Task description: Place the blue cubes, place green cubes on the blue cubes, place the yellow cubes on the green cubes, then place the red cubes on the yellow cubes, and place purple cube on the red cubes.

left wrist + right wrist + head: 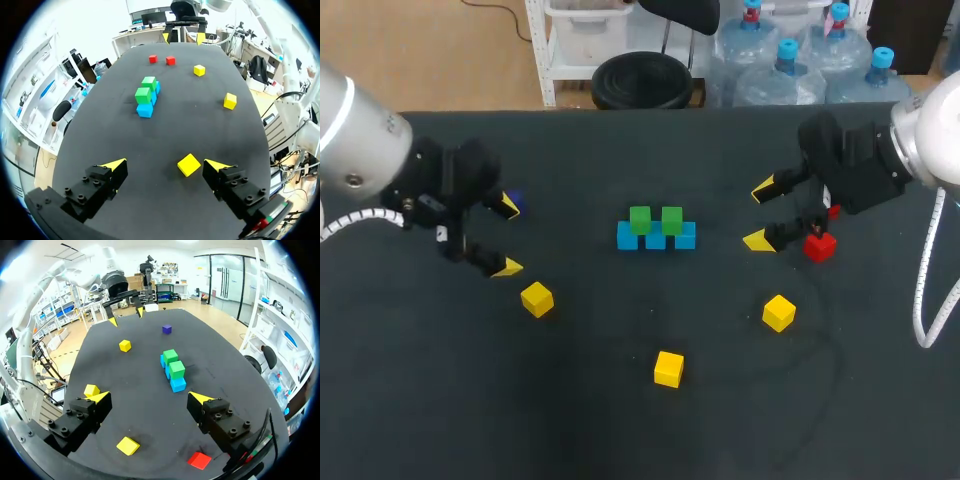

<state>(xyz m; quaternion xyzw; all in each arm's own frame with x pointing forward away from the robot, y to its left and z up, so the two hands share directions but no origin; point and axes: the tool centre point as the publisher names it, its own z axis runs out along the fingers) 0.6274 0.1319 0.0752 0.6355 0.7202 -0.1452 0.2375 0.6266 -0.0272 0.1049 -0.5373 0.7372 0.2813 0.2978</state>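
Blue cubes (655, 240) sit in a row of three at the centre of the table (620, 430), with small gaps between them. Two green cubes (640, 220) rest on top of that row, side by side. My left gripper (506, 236) hangs to the left of the row, fingers spread wide, nothing between them. In the left wrist view one yellow cube (188, 164) shows on the table between the tips, nearer one finger; I cannot tell whether it touches. The purple cube (166, 329) lies just beside the left gripper's far fingertip. A second yellow cube (668, 368) lies near the table's front, and a third (779, 312) on the right half. My right gripper (760, 215) hangs to the right of the row, fingers also spread and holding nothing. One red cube (819, 246) lies just beside its near finger; another (153, 59) is close by.
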